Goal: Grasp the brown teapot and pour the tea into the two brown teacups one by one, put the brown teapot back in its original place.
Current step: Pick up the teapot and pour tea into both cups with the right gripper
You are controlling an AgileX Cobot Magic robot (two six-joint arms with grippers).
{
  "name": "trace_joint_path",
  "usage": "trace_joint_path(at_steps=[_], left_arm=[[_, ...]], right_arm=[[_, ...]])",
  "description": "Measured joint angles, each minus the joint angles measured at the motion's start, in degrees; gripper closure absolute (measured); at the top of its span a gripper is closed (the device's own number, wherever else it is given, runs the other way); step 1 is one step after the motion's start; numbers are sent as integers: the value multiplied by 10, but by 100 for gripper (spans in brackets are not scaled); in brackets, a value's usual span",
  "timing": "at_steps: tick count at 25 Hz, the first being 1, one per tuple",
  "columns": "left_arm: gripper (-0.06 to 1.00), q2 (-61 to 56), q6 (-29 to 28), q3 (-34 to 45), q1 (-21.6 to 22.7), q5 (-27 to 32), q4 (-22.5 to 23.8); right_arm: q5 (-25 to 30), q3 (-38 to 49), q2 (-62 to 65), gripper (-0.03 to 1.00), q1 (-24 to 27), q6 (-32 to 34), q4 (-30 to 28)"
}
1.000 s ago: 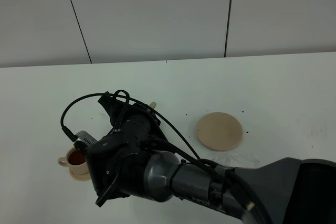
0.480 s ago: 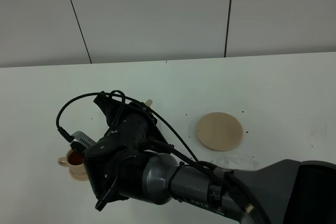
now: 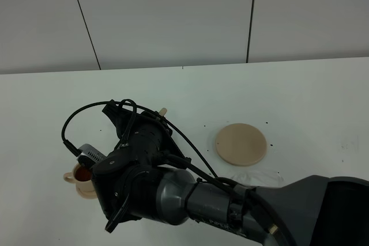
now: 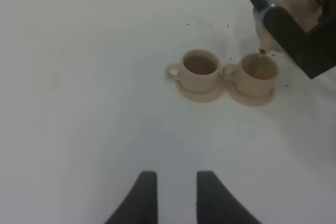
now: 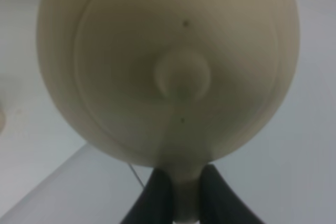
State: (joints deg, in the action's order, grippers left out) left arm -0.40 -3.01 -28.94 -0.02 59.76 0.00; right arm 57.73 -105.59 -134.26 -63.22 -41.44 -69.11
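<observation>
The right tool (image 5: 184, 190) pinches the teapot (image 5: 168, 61) by its loop handle; the left tool (image 4: 176, 178) is spread. It seems heavy, smooth, breakable.

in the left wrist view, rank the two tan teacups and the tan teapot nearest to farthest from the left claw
Measured from the left claw:
1. small tan teacup holding dark tea, the one away from the teapot's spout.
2. matching tan teacup, beside the first, directly under the spout.
3. round tan teapot, tilted over the second cup, beyond both.
</observation>
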Motion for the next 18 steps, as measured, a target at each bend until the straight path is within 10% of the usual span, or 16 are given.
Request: trace_joint_path(at_steps=[18], left_arm=[[69, 0, 0, 0, 0, 0, 0]], right_arm=[[11, 0, 0, 87, 0, -26, 0]])
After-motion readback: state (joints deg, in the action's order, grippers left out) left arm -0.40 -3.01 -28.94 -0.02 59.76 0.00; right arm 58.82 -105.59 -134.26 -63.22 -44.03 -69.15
